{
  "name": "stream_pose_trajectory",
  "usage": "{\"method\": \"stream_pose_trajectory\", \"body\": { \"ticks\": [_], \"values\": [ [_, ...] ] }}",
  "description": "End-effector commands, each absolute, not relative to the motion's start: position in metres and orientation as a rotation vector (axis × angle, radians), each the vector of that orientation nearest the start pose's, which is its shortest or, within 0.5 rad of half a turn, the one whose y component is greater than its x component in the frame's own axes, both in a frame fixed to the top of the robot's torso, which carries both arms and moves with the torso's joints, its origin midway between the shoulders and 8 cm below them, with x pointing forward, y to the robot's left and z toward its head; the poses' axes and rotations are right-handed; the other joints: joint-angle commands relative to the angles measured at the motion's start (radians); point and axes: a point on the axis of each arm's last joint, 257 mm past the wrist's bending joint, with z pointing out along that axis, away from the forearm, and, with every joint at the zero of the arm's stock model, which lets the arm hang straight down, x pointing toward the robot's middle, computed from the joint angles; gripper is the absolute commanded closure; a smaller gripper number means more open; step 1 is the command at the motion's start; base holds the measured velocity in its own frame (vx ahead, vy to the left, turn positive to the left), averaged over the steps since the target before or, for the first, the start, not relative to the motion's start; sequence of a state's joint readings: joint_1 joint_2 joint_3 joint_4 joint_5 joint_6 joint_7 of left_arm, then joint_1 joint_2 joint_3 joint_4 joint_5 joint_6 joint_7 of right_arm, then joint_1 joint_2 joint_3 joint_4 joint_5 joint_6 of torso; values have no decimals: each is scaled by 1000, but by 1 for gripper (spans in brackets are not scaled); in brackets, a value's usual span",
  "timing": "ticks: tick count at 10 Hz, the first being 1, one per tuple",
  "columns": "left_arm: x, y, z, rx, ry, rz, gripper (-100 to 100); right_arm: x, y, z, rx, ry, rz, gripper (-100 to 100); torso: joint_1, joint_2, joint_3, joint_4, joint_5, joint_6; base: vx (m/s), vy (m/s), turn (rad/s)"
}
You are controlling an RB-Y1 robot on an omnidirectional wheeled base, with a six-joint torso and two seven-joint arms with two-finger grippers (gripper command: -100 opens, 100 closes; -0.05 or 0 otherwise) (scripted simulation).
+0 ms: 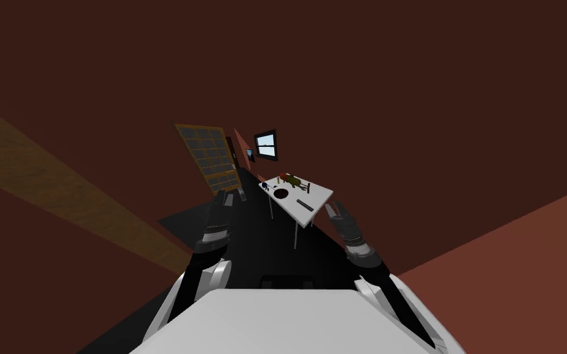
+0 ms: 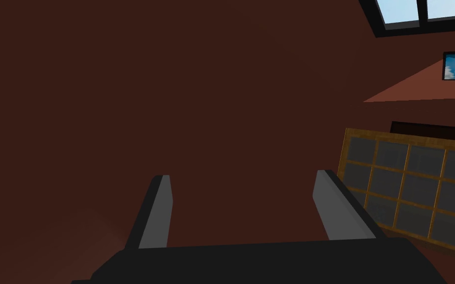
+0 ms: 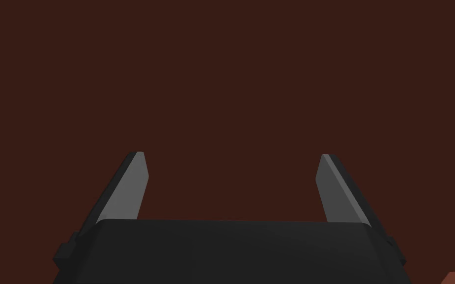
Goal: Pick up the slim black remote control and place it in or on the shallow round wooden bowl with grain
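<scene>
One white table (image 1: 317,195) sits just right of centre in the head view, well apart from us. On it we count one black remote (image 1: 304,203) and one round bowl (image 1: 281,193) to its left, not touching. Two grippers: left gripper (image 2: 244,180) and right gripper (image 3: 231,160), both spread wide, holding nothing.

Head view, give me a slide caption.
Left hand and right hand open, short of white table holding remote and bowl.
</scene>
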State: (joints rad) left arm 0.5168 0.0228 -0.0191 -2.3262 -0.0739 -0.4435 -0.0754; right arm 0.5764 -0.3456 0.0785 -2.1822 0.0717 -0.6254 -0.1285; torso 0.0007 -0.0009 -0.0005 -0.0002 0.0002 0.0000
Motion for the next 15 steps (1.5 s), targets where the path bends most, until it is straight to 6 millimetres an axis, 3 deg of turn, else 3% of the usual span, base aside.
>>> {"method": "stream_pose_trajectory", "body": {
  "ticks": [1,8,13,15],
  "values": [
    [345,264,28,-587,708,-1192,0,332,-223,-54,452,1033,1422,-100,0,0,0,0,0,0,20,25,97],
    [345,264,28,-587,708,-1192,0,322,-225,-105,329,1267,1369,-100,1,-1,0,0,0,0,19,28,64],
    [345,264,28,-587,708,-1192,0,312,-240,-154,237,1460,1302,-100,2,-1,0,0,0,0,25,40,85],
    [345,264,28,-587,708,-1192,0,311,-241,-156,204,1496,1294,-100,2,-1,-1,0,0,0,23,27,20]
  ]
}}
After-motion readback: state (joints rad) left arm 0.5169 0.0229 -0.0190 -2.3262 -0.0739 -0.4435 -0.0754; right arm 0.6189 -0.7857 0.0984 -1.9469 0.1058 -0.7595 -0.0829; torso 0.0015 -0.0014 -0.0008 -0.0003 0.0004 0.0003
